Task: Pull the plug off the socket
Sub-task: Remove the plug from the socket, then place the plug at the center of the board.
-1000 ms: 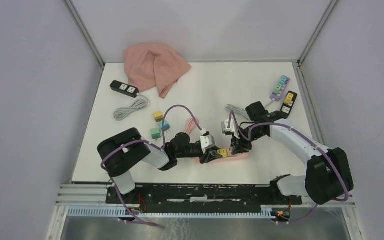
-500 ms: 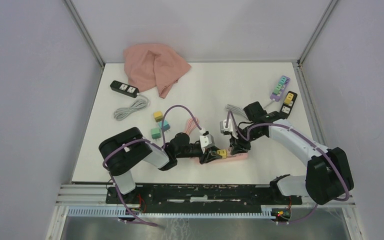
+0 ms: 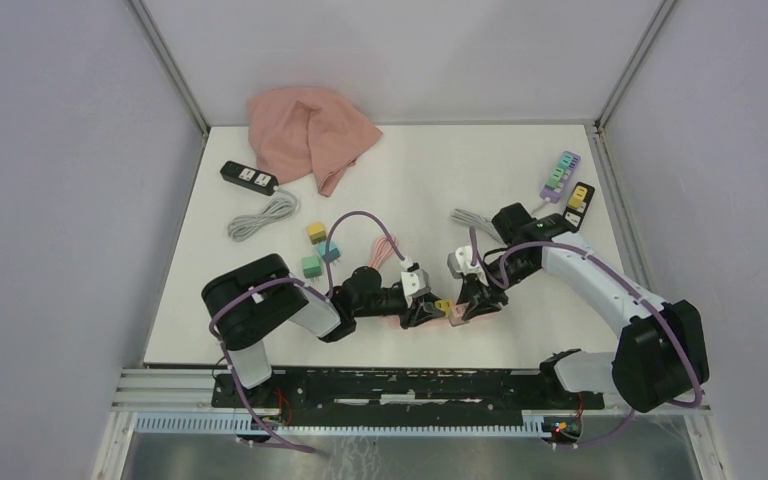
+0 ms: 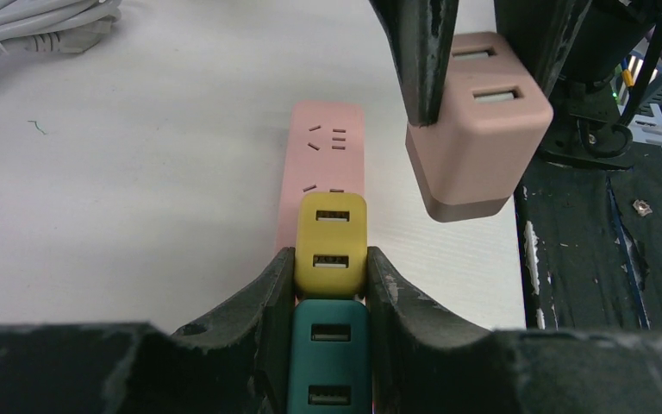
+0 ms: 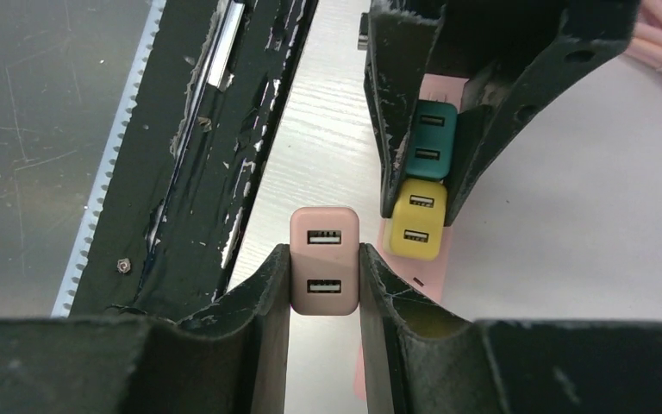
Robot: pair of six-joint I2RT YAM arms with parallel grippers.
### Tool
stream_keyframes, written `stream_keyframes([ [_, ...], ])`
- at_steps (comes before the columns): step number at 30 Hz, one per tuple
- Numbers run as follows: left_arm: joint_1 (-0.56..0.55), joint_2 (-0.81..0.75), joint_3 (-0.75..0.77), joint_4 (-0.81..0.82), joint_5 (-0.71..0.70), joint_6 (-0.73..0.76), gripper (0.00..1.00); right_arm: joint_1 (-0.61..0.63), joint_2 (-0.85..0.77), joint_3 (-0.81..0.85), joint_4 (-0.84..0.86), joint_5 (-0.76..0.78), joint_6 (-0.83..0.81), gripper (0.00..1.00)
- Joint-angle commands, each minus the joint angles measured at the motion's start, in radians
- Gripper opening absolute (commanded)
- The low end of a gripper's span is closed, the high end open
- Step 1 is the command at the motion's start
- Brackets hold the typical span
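A pink power strip [image 4: 326, 151] lies flat near the table's front edge. A yellow plug [image 4: 331, 241] and a teal plug [image 4: 330, 354] sit in it. My left gripper [image 4: 331, 259] is shut on the yellow plug, and the teal plug lies between the fingers behind it. My right gripper [image 5: 325, 254] is shut on a pink plug [image 5: 325, 259]. It holds the plug clear of the strip, above the table beside the strip's near side. The pink plug [image 4: 478, 138] also shows in the left wrist view. In the top view the grippers [image 3: 428, 310] [image 3: 475, 300] nearly meet.
A pink cloth [image 3: 310, 135] lies at the back. A black power strip [image 3: 249, 177] with a grey cable [image 3: 265, 215] is at the left. Three loose plugs [image 3: 316, 232] lie left of centre. A purple strip [image 3: 560, 175] and a black one [image 3: 579, 205] are at the right. A black rail [image 3: 410, 385] runs along the near edge.
My right gripper has moved a little toward the near edge and the left gripper, carrying the pink plug off the strip. The left gripper has stayed in place.
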Motion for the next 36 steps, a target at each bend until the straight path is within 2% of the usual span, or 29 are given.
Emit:
stream_keyframes([
  [1,0.007,-0.013,-0.024,-0.086,-0.062,-0.041,0.06,-0.034,0.007,0.098,-0.107,-0.077,-0.054,0.0],
  [6,0.008,-0.041,-0.005,-0.118,-0.067,-0.079,0.16,-0.128,-0.012,0.126,-0.183,-0.134,-0.067,0.01],
  [12,0.008,-0.071,-0.003,-0.129,-0.082,-0.103,0.24,-0.168,0.001,0.166,-0.241,-0.177,-0.062,0.01],
  [16,0.007,-0.122,-0.005,-0.162,-0.112,-0.132,0.42,-0.183,0.012,0.174,-0.199,-0.214,0.041,0.01],
  [20,0.007,-0.208,-0.012,-0.217,-0.166,-0.162,0.65,-0.192,0.017,0.163,-0.132,-0.252,0.147,0.02],
  [22,0.007,-0.253,-0.018,-0.244,-0.186,-0.167,0.72,-0.196,0.019,0.155,-0.088,-0.265,0.209,0.02],
  [29,0.01,-0.397,0.012,-0.413,-0.2,-0.205,0.77,-0.209,0.024,0.139,0.022,-0.315,0.369,0.04],
  [34,0.021,-0.486,0.001,-0.432,-0.22,-0.258,0.84,-0.22,0.029,0.135,0.082,-0.344,0.473,0.04],
  [36,0.025,-0.517,-0.009,-0.424,-0.231,-0.293,0.91,-0.226,0.031,0.129,0.125,-0.355,0.536,0.04],
])
